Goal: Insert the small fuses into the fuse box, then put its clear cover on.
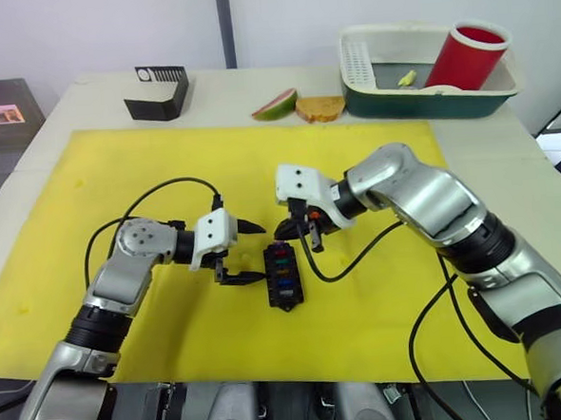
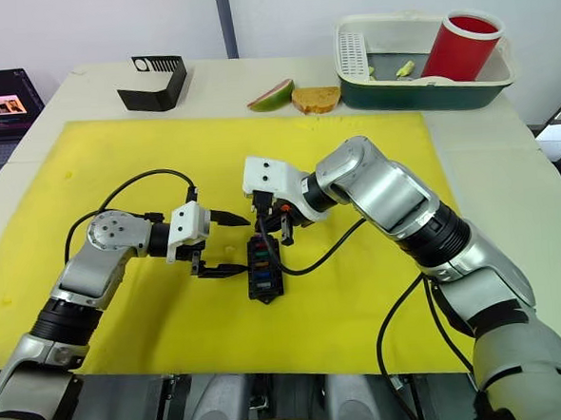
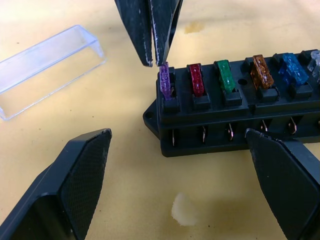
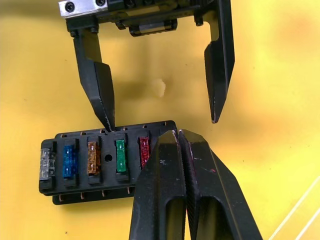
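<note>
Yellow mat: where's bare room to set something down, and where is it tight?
Free: the yellow mat toward the robot, under the right arm, and its far strip short of the black stand and food pieces. Crowded: the centre, where the open left gripper is beside the fuse box and the shut right gripper touches the purple fuse. The clear cover lies beside the box.
</note>
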`<state>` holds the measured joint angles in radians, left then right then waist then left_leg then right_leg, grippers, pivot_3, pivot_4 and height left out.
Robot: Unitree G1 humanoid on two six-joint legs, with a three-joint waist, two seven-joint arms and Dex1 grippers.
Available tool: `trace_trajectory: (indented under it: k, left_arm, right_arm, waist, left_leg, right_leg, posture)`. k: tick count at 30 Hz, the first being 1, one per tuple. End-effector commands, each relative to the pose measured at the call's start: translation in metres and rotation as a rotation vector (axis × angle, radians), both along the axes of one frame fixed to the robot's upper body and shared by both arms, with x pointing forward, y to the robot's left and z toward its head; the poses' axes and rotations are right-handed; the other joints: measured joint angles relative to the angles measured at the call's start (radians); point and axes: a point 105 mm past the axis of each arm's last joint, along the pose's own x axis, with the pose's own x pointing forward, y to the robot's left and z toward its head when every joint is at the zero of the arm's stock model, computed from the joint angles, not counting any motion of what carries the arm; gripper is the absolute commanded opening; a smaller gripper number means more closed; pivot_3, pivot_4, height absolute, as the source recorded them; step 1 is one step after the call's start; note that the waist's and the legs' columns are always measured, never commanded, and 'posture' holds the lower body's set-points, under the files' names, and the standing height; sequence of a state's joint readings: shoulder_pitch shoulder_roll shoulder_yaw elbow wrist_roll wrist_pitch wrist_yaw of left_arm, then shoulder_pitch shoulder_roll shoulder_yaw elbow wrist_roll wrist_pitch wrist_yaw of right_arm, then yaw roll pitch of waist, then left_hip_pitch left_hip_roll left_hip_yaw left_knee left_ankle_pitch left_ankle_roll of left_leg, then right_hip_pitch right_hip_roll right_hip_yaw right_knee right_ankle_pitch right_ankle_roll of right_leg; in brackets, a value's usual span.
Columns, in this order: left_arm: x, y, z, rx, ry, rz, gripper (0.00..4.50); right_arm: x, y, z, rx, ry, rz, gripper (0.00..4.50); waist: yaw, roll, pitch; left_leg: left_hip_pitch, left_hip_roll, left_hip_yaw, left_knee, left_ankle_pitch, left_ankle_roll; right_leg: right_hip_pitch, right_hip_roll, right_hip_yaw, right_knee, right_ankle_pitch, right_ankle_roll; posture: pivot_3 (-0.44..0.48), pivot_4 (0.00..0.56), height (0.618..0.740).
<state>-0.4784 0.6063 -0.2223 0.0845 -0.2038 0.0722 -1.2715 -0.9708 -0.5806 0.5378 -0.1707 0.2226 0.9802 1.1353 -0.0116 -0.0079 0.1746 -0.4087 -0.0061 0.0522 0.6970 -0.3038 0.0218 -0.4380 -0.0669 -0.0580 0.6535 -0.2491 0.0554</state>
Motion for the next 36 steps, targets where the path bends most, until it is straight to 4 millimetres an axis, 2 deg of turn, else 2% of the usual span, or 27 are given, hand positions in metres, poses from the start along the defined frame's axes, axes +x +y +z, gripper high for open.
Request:
trace_trajectory:
  k: [1,18,36]
  left_arm:
    - [0.000,-0.002,0.006,0.001,-0.033,-0.012,4.50]
    - [0.000,-0.003,0.007,-0.003,-0.034,-0.009,4.50]
    - [-0.005,-0.003,0.005,-0.001,-0.018,-0.022,4.50]
  right_arm:
    - [0.000,0.001,0.007,0.028,-0.022,0.010,0.04]
    - [-0.005,-0.001,-0.007,-0.009,0.001,0.028,0.04]
    - [0.003,-0.013,-0.031,-0.088,-0.004,-0.005,0.04]
  waist:
    - [0.000,0.000,0.000]
    - [0.000,0.000,0.000]
    - [0.000,0.000,0.000]
  left_leg:
    - [0.000,0.000,0.000,0.000,0.000,0.000]
    - [0.000,0.000,0.000,0.000,0.000,0.000]
    - [0.000,0.000,0.000,0.000,0.000,0.000]
  right_leg:
    - [0.000,0.000,0.000,0.000,0.000,0.000]
    - [0.000,0.000,0.000,0.000,0.000,0.000]
    - [0.001,0.000,0.000,0.000,0.000,0.000]
  posture:
    - [0.000,0.150,0.740]
    - [0.000,0.150,0.740]
    - [0.000,0.150,0.740]
